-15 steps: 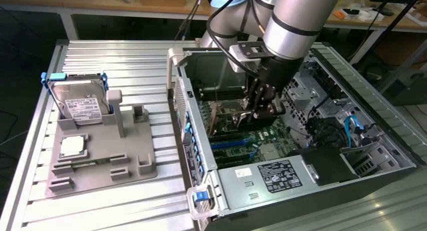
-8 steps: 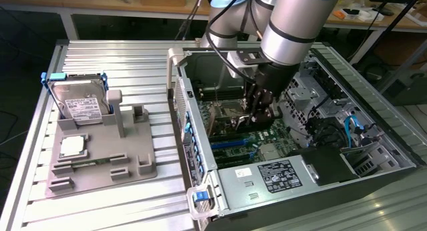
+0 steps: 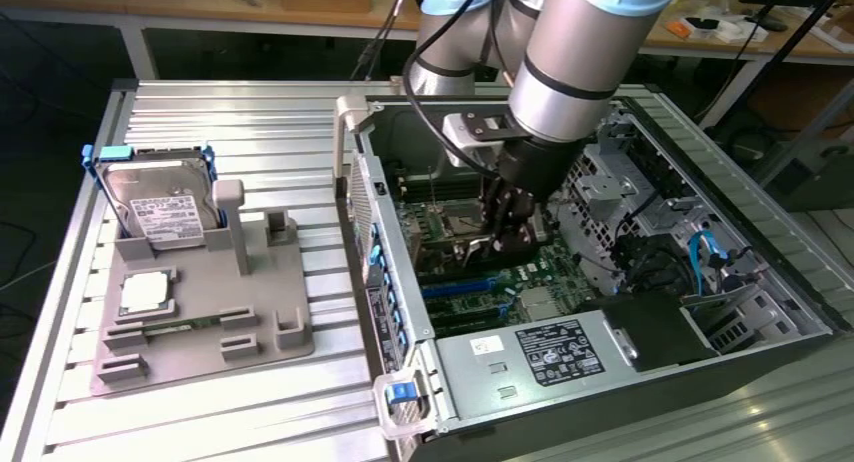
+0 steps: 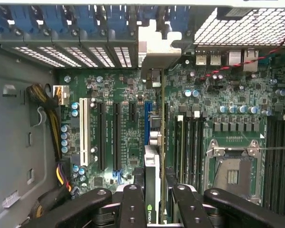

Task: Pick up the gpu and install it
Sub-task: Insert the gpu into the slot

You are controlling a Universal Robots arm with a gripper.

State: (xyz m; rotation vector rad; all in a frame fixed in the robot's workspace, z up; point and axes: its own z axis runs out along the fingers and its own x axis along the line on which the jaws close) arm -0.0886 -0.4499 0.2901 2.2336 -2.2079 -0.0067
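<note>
Inside the open computer case (image 3: 747,282), at the centre of the exterior view, the gripper (image 3: 514,237) is clamped on the gpu (image 4: 152,175). The wrist view shows the card edge-on between the dark fingers (image 4: 133,204), over the motherboard (image 4: 123,95). Its silvery metal end (image 4: 154,47) reaches toward the perforated rear slot covers (image 4: 109,54). The step in hand looks like seating the card. You would do best to hold its thin edge parallel with the blue slot (image 4: 147,114) it runs along. Let the metal end meet the rear wall squarely, and press evenly along the length, not from one corner. Whether the edge connector already touches the slot cannot be told. Room is tight. The black expansion slots (image 4: 116,137) lie on one side, and the memory slots (image 4: 187,142) and open processor socket (image 4: 232,173) close on the other. A bundle of yellow and black cables (image 4: 57,171) sits near the case wall, so any tilt risks a snag. The case rests on a slatted aluminium table (image 3: 227,112). On the exterior view's left, a grey fixture (image 3: 254,332) holds the hard drive (image 3: 158,210) upright, with the square processor chip (image 3: 144,294) lying flat below it, both well apart from the arm. Wooden benches (image 3: 267,7) line the top of the frame.
</note>
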